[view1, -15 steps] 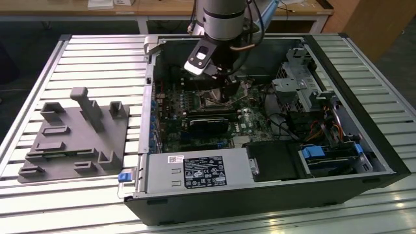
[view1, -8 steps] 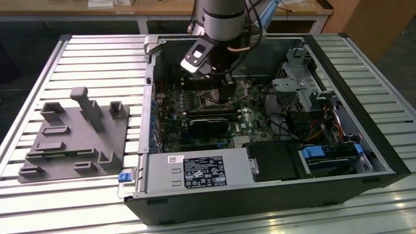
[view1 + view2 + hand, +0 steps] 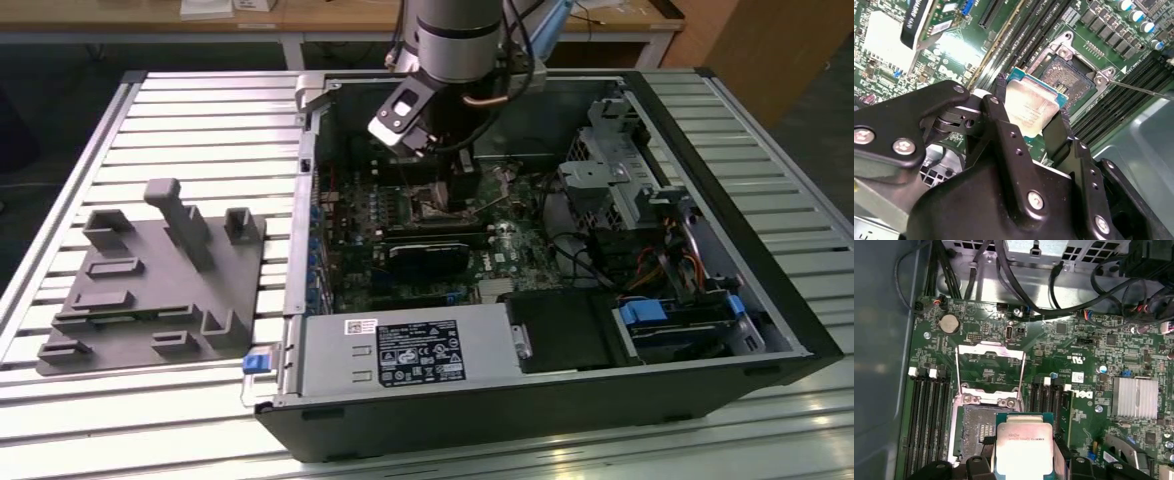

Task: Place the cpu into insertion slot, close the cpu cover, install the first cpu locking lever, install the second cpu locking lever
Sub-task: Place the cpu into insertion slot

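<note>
Gripper (image 3: 1032, 104) fingers (image 3: 1003, 112) are pinched on opposite edges of the cpu (image 3: 1024, 452). The chip is held face up, partly over the insertion slot (image 3: 979, 427); contact cannot be told. The arm is posed vertically inside the computer case (image 3: 561, 420). The slot is uncovered. The cpu cover (image 3: 989, 348) is stood open beyond the slot, and memory slots (image 3: 929, 425) flank it.

1. Just above the insertion slot (image 3: 976, 427), overlapping one edge of it: the cpu (image 3: 1024, 452), clamped between the fingers of the end effector (image 3: 1033, 102).
2. At the insertion slot's edge opposite the cpu, swung open: the cpu cover (image 3: 974, 351).
3. Along two opposite sides of the insertion slot: memory slots (image 3: 929, 415).
4. Around the insertion slot: the circuit board (image 3: 1049, 360), inside the case (image 3: 534, 410), on the table (image 3: 200, 110).
5. Well apart from the insertion slot, outside the case toward the exterior view's left: a fixture block (image 3: 147, 290) on the table.
</note>
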You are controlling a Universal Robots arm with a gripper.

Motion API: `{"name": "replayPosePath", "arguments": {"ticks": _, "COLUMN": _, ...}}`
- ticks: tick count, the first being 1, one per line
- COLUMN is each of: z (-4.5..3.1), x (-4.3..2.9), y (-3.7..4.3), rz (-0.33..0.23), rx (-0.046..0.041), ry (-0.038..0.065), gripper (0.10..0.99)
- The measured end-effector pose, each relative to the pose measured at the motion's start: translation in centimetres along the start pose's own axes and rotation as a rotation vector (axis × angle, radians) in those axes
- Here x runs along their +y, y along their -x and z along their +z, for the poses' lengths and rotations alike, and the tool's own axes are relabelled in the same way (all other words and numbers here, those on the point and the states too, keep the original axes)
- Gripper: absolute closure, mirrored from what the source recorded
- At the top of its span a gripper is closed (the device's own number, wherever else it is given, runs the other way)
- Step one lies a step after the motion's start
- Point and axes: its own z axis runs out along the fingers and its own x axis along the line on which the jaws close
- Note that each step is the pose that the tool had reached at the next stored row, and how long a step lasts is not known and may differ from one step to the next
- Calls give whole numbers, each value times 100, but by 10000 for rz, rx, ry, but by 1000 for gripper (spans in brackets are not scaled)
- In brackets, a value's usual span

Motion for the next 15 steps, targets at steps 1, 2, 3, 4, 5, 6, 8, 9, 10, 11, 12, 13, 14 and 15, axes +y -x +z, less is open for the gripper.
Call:
{"name": "replayPosePath", "arguments": {"ticks": 1, "z": 5, "x": 1, "y": -11, "rz": 16, "rx": -1, "ry": 0, "gripper": 545}}
{"name": "replayPosePath", "arguments": {"ticks": 2, "z": 11, "x": 1, "y": -25, "rz": 29, "rx": -2, "ry": 0, "gripper": 545}}
{"name": "replayPosePath", "arguments": {"ticks": 3, "z": 17, "x": 2, "y": -40, "rz": 40, "rx": -3, "ry": 4, "gripper": 545}}
{"name": "replayPosePath", "arguments": {"ticks": 4, "z": 23, "x": 2, "y": -51, "rz": 52, "rx": -4, "ry": 11, "gripper": 545}}
{"name": "replayPosePath", "arguments": {"ticks": 5, "z": 31, "x": 2, "y": -60, "rz": 63, "rx": -6, "ry": 27, "gripper": 545}}
{"name": "replayPosePath", "arguments": {"ticks": 6, "z": 39, "x": 1, "y": -69, "rz": 77, "rx": -8, "ry": 45, "gripper": 545}}
{"name": "replayPosePath", "arguments": {"ticks": 8, "z": 56, "x": -2, "y": -90, "rz": 104, "rx": -12, "ry": 99, "gripper": 545}}
{"name": "replayPosePath", "arguments": {"ticks": 9, "z": 64, "x": -4, "y": -101, "rz": 118, "rx": -15, "ry": 131, "gripper": 545}}
{"name": "replayPosePath", "arguments": {"ticks": 10, "z": 72, "x": -6, "y": -109, "rz": 134, "rx": -19, "ry": 157, "gripper": 545}}
{"name": "replayPosePath", "arguments": {"ticks": 11, "z": 80, "x": -7, "y": -119, "rz": 150, "rx": -21, "ry": 182, "gripper": 545}}
{"name": "replayPosePath", "arguments": {"ticks": 12, "z": 88, "x": -8, "y": -129, "rz": 166, "rx": -24, "ry": 202, "gripper": 545}}
{"name": "replayPosePath", "arguments": {"ticks": 13, "z": 96, "x": -9, "y": -140, "rz": 183, "rx": -25, "ry": 217, "gripper": 545}}
{"name": "replayPosePath", "arguments": {"ticks": 14, "z": 103, "x": -8, "y": -154, "rz": 199, "rx": -26, "ry": 226, "gripper": 545}}
{"name": "replayPosePath", "arguments": {"ticks": 15, "z": 109, "x": -8, "y": -169, "rz": 213, "rx": -27, "ry": 231, "gripper": 545}}
